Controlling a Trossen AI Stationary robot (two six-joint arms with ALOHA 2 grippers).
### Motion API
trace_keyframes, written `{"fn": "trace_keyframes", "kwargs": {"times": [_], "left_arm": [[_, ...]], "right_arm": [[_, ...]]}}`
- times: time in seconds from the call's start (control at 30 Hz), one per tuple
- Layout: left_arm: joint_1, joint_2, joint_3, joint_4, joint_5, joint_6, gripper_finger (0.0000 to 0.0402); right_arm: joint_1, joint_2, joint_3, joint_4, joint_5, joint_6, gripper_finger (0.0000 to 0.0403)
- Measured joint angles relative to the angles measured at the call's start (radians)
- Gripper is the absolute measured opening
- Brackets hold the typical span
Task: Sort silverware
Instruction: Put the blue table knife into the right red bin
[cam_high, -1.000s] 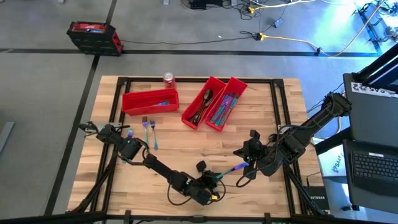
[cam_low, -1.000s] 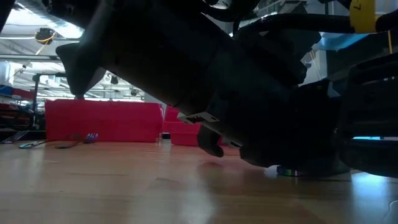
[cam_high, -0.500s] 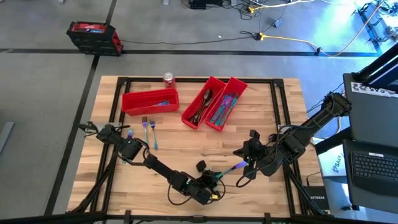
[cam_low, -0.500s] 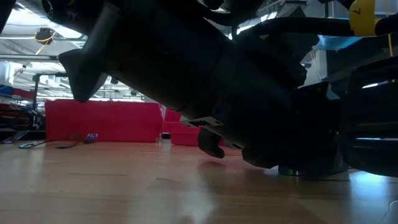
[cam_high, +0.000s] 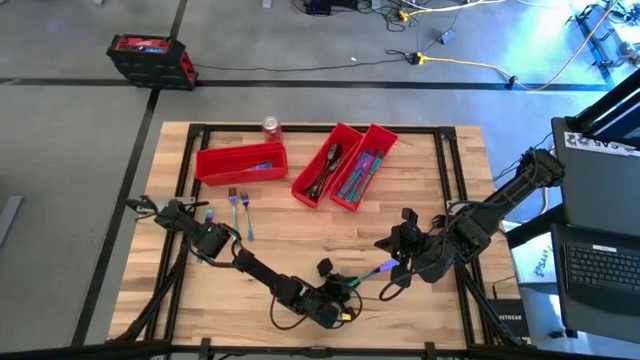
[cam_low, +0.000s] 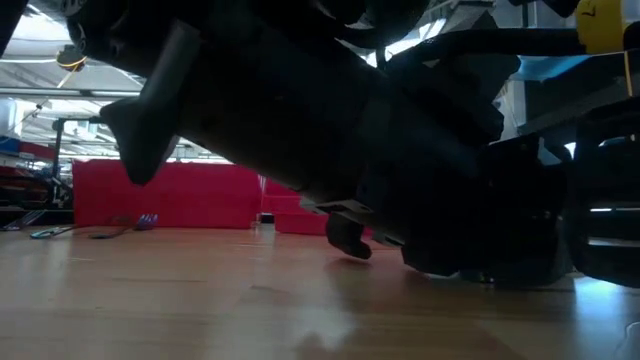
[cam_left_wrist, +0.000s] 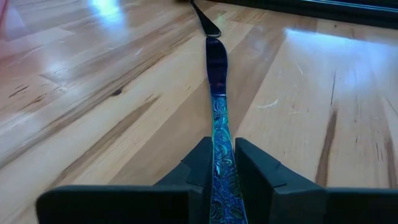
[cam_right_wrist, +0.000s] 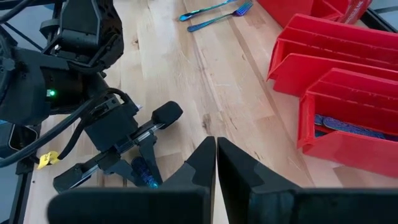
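High view evenly lit, sharp, soft shadows only. Low view backlit by ceiling lights: arm (cam_low: 330, 150) reads as a near-black blurred silhouette, worktop (cam_low: 200, 300) sheen in front. Left wrist view shows white glare on worktop boards, far end soft.

A grey floor (cam_high: 80, 150) with cables (cam_high: 450, 62) surrounds the wooden table (cam_high: 290, 250); what looks like a laptop (cam_high: 600, 265) sits beside it.
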Motion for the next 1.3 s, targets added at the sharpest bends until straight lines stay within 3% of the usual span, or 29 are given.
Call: {"fn": "trace_keyframes", "kwargs": {"times": [0.47, 0.83, 1.07, 1.3], "left_arm": [[-0.021, -0.017, 0.0, 0.015, -0.048, 0.006, 0.0038], [-0.027, -0.102, -0.005, -0.068, -0.082, 0.14, 0.0038], [-0.033, -0.139, -0.003, -0.124, -0.113, 0.139, 0.0038], [-0.041, -0.172, -0.001, -0.127, -0.152, 0.187, 0.0038]], "right_arm": [[0.0, -0.006, 0.0, 0.003, 0.008, -0.001, 0.0], [0.008, -0.014, 0.036, 0.034, 0.017, -0.034, 0.0], [0.05, -0.025, 0.181, -0.028, 0.152, -0.149, 0.0], [0.102, -0.028, 0.281, -0.182, 0.282, -0.157, 0.0]]}}
